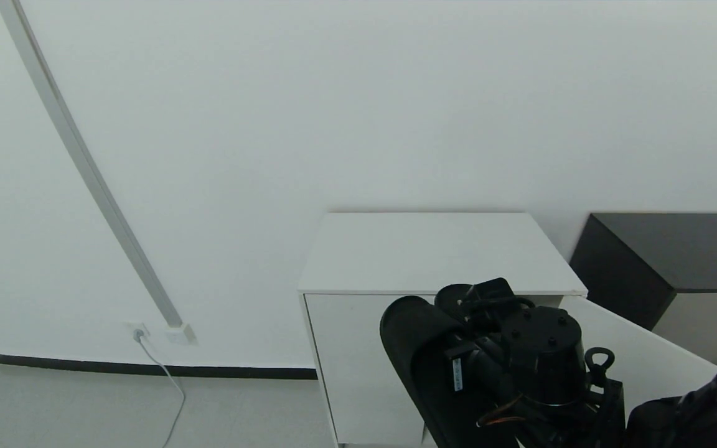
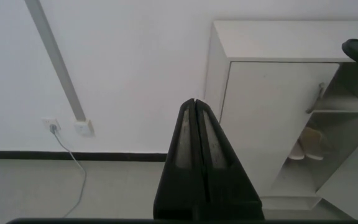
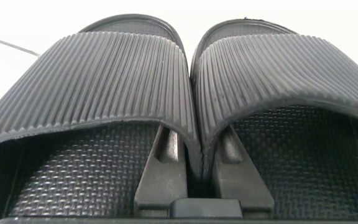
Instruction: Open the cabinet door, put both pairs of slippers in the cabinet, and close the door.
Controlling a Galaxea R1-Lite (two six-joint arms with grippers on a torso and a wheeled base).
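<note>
A white cabinet [image 1: 427, 249] stands against the wall, its right door [image 1: 645, 361] swung open. My right gripper [image 3: 194, 171] is shut on a pair of black ribbed slippers [image 3: 129, 81], pinching their inner edges together. In the head view the black slippers [image 1: 414, 348] hang in front of the cabinet's upper edge. A light beige pair of slippers [image 2: 309, 146] lies on a lower shelf inside the open compartment. My left gripper [image 2: 195, 143] is shut with nothing in it, held off to the left of the cabinet [image 2: 266, 118].
A dark cabinet [image 1: 663, 255] stands to the right of the white one. On the wall to the left are a slanted cable duct [image 1: 84, 168] and a socket with a cable [image 1: 140, 334] running down to the floor. Open floor lies left of the cabinet.
</note>
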